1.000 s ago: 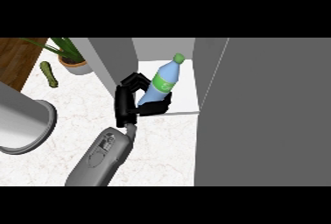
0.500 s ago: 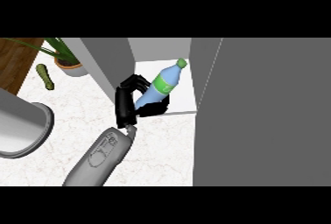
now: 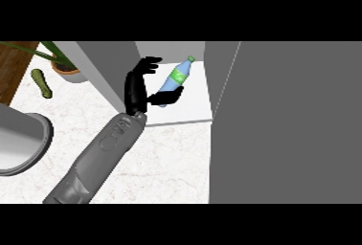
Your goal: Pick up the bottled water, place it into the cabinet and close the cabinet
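Left hand reaches into the open cabinet with its grey forearm running in from the near left. The fingers are spread and bent at the tips, clear of the bottle; only the thumb touches it, at the lower end, so the hand reads as open rather than gripping.

Bottled water is inside the cabinet over its white floor, tilted, with the green cap pointing far-right.

Grey cabinet door fills the right side.

Far left on the marble counter are a potted plant and a green cucumber, with a grey round vessel nearer.
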